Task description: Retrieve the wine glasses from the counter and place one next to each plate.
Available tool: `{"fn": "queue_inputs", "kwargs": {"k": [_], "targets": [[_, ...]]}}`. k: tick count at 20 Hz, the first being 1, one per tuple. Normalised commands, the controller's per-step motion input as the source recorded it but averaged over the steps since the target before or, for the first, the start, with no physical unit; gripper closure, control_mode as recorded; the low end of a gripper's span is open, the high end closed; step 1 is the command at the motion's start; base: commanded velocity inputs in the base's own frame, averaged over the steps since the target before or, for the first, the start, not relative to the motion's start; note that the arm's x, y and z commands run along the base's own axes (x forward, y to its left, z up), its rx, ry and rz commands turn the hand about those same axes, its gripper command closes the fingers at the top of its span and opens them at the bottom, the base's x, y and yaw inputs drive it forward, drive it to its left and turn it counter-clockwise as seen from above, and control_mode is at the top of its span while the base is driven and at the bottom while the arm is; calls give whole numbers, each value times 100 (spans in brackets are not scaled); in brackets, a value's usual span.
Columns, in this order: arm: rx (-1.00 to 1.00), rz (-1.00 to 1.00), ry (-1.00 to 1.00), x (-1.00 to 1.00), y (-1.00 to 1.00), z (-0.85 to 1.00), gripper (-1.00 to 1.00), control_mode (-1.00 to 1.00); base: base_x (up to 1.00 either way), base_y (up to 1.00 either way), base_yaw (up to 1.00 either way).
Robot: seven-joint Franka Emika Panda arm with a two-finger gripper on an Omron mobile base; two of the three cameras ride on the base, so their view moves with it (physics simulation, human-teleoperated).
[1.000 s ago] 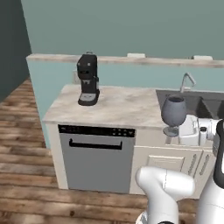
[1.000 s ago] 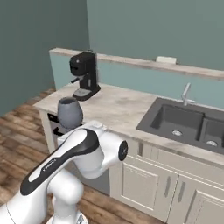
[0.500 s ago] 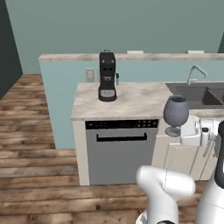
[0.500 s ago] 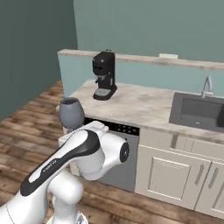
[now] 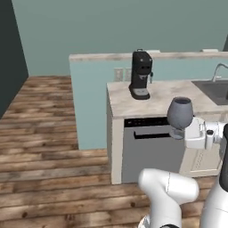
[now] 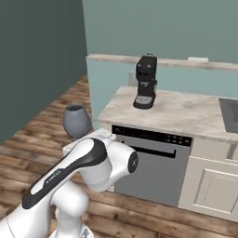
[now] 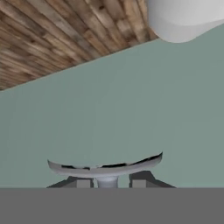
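Observation:
A smoky grey-blue wine glass (image 5: pixel 180 113) stands upright in mid-air, in front of the counter's end. My gripper (image 5: pixel 179 134) is shut on its stem, just above the foot. From the right base view the same wine glass (image 6: pixel 76 120) rises over my gripper (image 6: pixel 82 139), above the wood floor. In the hand view the glass's round foot (image 7: pixel 105 167) lies across the fingertips (image 7: pixel 81 183), with my gripper (image 7: pixel 108 182) closed around the stem. The beige marbled counter (image 5: pixel 162 96) lies behind the glass. The plates and the other glass are out of view.
A black coffee machine (image 5: pixel 140 75) stands on the counter near the teal back wall. Under the worktop sits a grey dishwasher (image 5: pixel 151 149), with cream cabinets (image 6: pixel 211 188) beside it. A sink (image 5: pixel 214 88) lies at the far right. Wood floor (image 5: pixel 49 133) stretches to the left.
The whole scene has slid to the right in both base views, so the base has moved leftward past the counter's end. The glass stays held in my gripper.

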Motion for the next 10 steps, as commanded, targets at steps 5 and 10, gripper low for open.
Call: {"fn": "queue_inputs", "kwargs": {"k": [5, 10], "targets": [[0, 0, 0, 0, 0, 0, 100, 100, 21, 100, -14], [0, 0, 0, 0, 0, 0, 100, 100, 39, 100, -18]]}}
